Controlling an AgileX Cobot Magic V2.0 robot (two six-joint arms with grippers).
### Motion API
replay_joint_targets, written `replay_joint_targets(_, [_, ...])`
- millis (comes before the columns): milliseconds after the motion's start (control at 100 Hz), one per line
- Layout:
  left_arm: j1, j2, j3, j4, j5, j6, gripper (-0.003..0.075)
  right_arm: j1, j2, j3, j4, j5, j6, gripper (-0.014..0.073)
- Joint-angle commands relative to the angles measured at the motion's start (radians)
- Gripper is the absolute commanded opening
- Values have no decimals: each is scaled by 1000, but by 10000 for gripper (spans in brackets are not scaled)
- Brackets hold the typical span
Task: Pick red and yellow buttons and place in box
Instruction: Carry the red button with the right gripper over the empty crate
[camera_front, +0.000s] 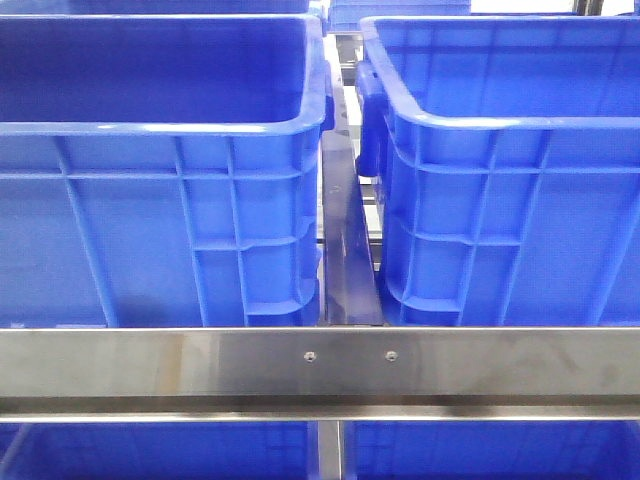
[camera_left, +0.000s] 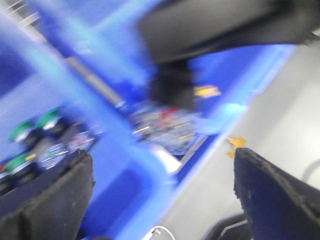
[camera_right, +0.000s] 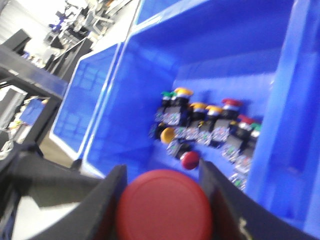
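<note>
No readable labels; right gripper (camera_right: 162, 200) clamps a red button (camera_right: 164, 205).

Front camera faces two blue bins (camera_front: 160, 200) closely; wrist cameras look inside them.

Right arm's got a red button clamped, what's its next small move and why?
Probably carry it away from the source bin toward the target box. The right gripper is shut on a red button, raised above the blue bin of mixed buttons. The box itself isn't identifiable in these views.
</note>
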Motion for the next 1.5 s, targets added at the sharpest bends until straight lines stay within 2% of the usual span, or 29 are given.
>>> replay_joint_targets(0, [38, -43, -14, -5, -59, -15, 546, -2, -27, -30, 55, -18, -31, 199])
replay_joint_targets(190, [157, -138, 118, -5, -140, -25, 546, -2, -27, -30, 55, -33, -51, 199])
replay_joint_targets(380, [327, -304, 295, -5, -248, -69, 546, -2, -27, -30, 55, -46, -54, 199])
replay_joint_targets(630, [557, -540, 504, -5, -292, -71, 546, -2, -27, -30, 54, -46, -54, 199])
replay_joint_targets(800, [630, -680, 603, -5, -306, -71, 540, -2, -27, -30, 49, -50, -56, 199])
replay_joint_targets(870, [643, -731, 631, -1, -312, -71, 494, -2, -27, -30, 42, -74, -69, 199])
replay_joint_targets(960, [647, -777, 653, 3, -318, -71, 364, -2, -27, -30, 36, -137, -120, 199])
replay_joint_targets(1150, [647, -804, 664, 3, -321, -71, -22, -2, -27, -30, 36, -361, -253, 192])
replay_joint_targets(1330, [647, -804, 664, 3, -321, -71, -19, -2, -16, -30, 36, -679, -408, 192])
replay_joint_targets(1490, [647, -804, 664, 3, -321, -71, -19, -4, 51, -30, 33, -956, -418, 192])
